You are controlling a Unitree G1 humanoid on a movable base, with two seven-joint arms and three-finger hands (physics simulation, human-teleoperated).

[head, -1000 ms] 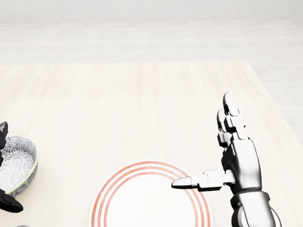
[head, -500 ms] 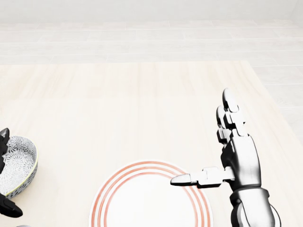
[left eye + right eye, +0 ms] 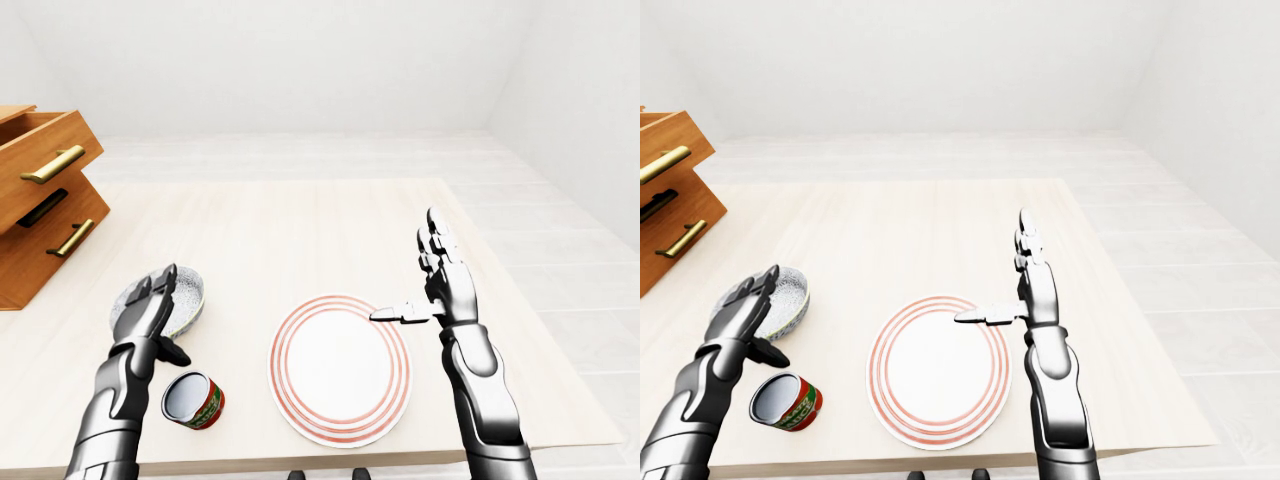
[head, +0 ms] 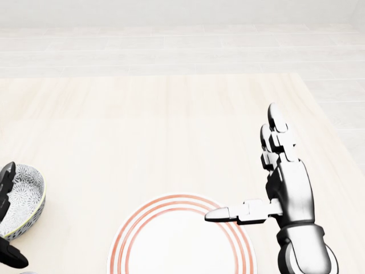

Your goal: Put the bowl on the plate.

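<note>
Left hand [image 3: 148, 308] held open at patterned bowl [image 3: 192, 292] rim; rim to be gripped squarely before transfer to red-ringed plate [image 3: 340, 370]. Right hand [image 3: 441, 285] splayed, empty.

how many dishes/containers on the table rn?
3: patterned bowl at left, by the left hand; red-green can below it; red-ringed plate at centre of the left-eye view. None looks hidden.

table [image 4: 171, 125]: matt wood | plate [image 4: 171, 245]: glossy | right robot hand [image 4: 291, 194]: white and black plastic
</note>
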